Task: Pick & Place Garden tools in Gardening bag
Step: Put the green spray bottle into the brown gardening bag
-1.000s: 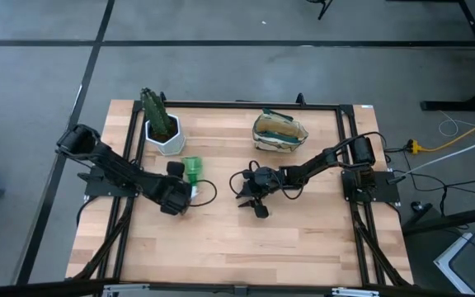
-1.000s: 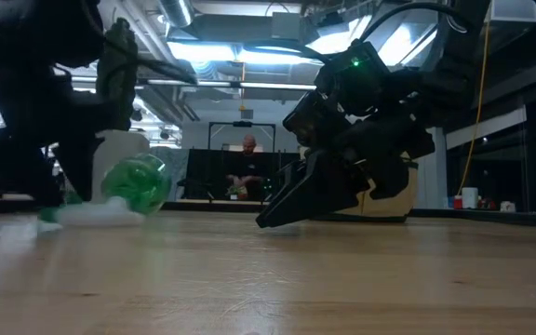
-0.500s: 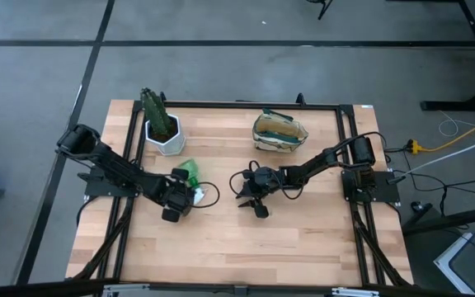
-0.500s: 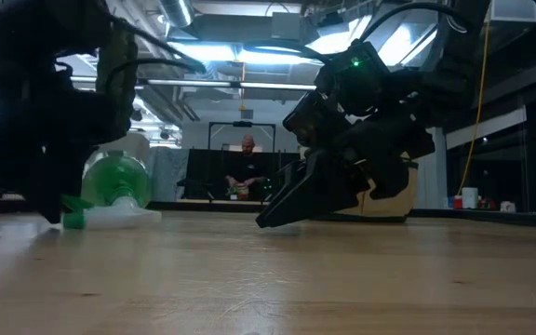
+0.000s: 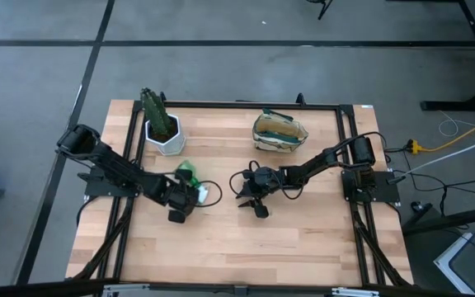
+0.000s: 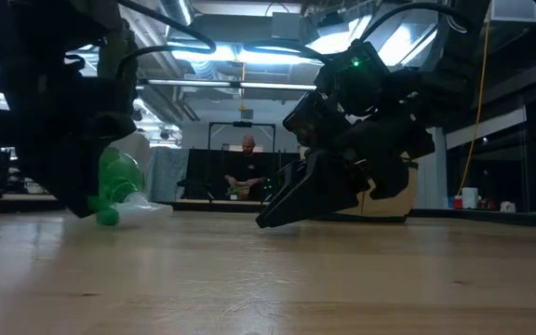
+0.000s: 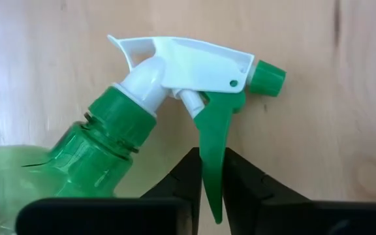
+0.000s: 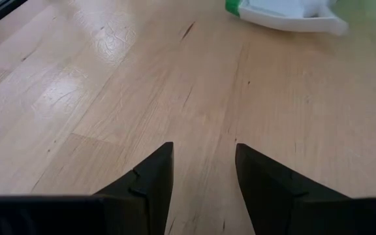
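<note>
A green spray bottle (image 5: 187,174) with a white spray head (image 7: 194,62) lies on its side left of the table's middle. My left gripper (image 7: 209,160) stands over its head, shut on the green trigger. The beige gardening bag (image 5: 279,132) with dark green trim stands at the far middle. My right gripper (image 5: 252,204) hovers low over the table's middle, open and holding nothing; bare wood shows between its fingers (image 8: 204,153). The other garden tools are out of view. My left gripper pinches the bottle's green trigger lever (image 7: 214,124) between its two fingers (image 7: 185,176), near the lever's free end. The fingers come from above, slanting in from the table's left. The bottle lies on its side on the table, head toward the right.
A white hexagonal pot with a green cactus (image 5: 162,128) stands at the far left, close behind the bottle. Bare wood lies along the near half of the table (image 5: 246,247). A person sits in the room beyond the table (image 6: 247,149).
My left gripper has gone a little toward the near edge and the right, and has shut on the bottle's trigger. The bottle has turned about on the table, its head swinging toward the right.
</note>
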{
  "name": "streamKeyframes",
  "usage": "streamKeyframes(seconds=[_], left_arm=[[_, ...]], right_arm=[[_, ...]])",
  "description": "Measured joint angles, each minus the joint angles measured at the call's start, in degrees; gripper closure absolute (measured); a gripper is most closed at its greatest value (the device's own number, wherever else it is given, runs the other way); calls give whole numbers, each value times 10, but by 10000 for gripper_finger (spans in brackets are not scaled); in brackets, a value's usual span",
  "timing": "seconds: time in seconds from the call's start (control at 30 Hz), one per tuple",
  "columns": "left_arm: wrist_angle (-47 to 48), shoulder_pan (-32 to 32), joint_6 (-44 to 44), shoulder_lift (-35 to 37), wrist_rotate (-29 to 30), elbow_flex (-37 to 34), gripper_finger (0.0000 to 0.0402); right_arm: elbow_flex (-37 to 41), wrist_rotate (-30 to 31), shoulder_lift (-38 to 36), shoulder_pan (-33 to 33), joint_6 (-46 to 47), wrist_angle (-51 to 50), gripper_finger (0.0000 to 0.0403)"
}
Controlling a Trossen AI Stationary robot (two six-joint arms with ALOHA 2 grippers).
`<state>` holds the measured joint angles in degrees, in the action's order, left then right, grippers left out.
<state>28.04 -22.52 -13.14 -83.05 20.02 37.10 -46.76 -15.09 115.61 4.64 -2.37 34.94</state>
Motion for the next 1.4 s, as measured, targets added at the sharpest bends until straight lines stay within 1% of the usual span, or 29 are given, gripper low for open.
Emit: streamKeyframes(seconds=[0.1, 0.37, 0.67, 0.8, 0.97, 1.17, 1.4], left_arm=[[-13, 6, -26, 0, 8, 0, 374], [-83, 25, -26, 0, 13, 0, 374], [-165, 68, -21, 0, 16, 0, 374], [-204, 86, -15, 0, 33, 0, 374], [-277, 106, 19, 0, 39, 0, 374], [-376, 132, 93, 0, 35, 0, 374], [-442, 165, 141, 0, 23, 0, 374]], right_arm=[[0, 0, 0, 0, 1, 0, 236], [0, 0, 0, 0, 5, 0, 236], [0, 0, 0, 0, 6, 0, 236], [0, 0, 0, 0, 6, 0, 236], [0, 0, 0, 0, 6, 0, 236], [0, 0, 0, 0, 6, 0, 236], [0, 0, 0, 0, 6, 0, 236]])
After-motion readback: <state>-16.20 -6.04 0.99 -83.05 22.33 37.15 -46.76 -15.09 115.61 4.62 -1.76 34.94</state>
